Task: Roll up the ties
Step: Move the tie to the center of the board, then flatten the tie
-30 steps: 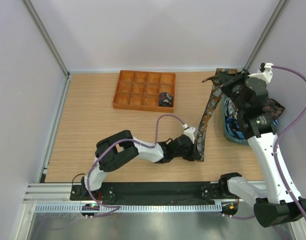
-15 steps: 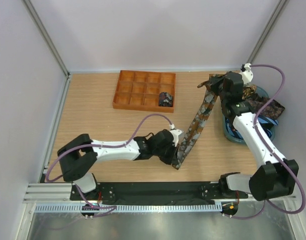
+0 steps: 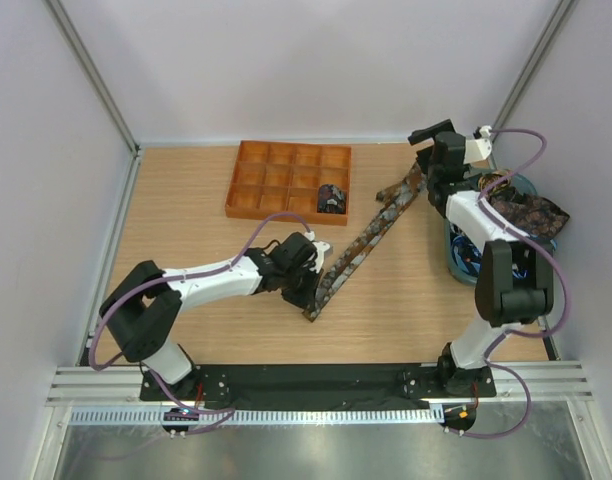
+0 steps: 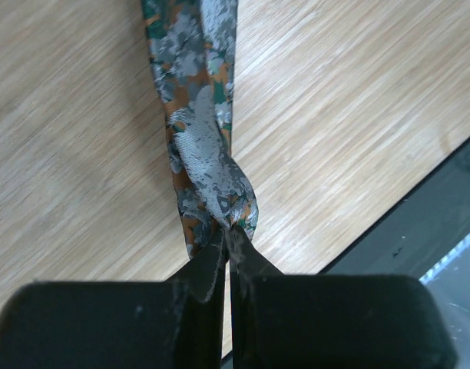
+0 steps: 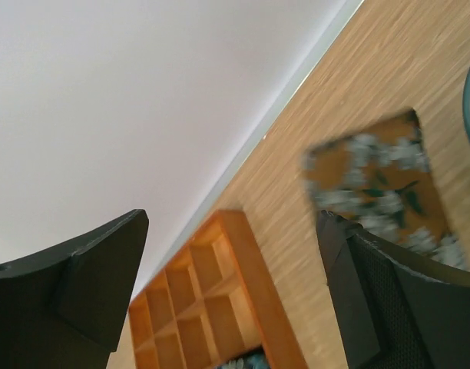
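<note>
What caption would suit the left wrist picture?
Left tool shut on the end of a brown-and-grey patterned fabric necktie stretched across a wooden table.

Left arm (image 3: 216, 280): elbow folded back at the left, forearm stretched low toward the right.
Left gripper (image 4: 227, 237): fingers pressed together, pinching the tie (image 4: 200, 146).
Right arm (image 3: 506, 285): reaching far forward, wrist raised.
Right gripper (image 5: 231, 223): fingers spread wide, empty.

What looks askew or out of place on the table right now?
The paisley tie lies diagonally across the table but not flat: it bunches and folds over where the left gripper pinches its near end. On the right, another patterned tie hangs over the rim of the blue bin.
</note>
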